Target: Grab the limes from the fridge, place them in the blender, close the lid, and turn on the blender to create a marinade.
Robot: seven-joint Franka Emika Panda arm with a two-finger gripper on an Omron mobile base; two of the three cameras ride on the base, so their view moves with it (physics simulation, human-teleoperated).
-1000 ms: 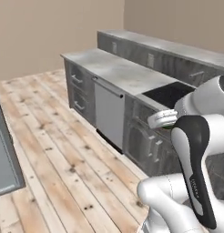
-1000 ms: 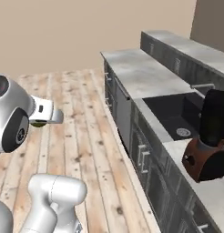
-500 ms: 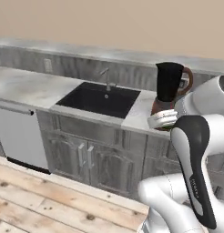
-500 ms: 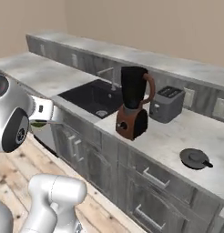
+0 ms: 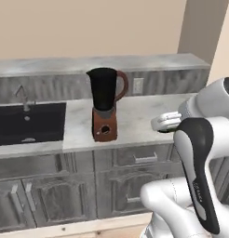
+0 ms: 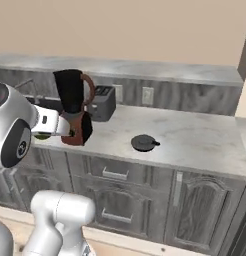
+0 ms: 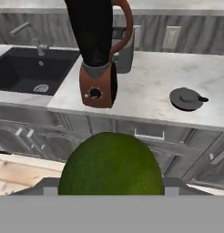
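Here claw [image 7: 111, 193] pinching lime [image 7: 110, 166], blender [image 7: 98, 54] well beyond on counter [image 7: 150, 86].

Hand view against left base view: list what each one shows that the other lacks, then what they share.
Hand view alone: a lime close up at the gripper, the lid lying on the counter, and a grey toaster behind the blender.
Left base view alone: the robot's white arm.
Both: blender, sink, faucet, counter and wall outlet.
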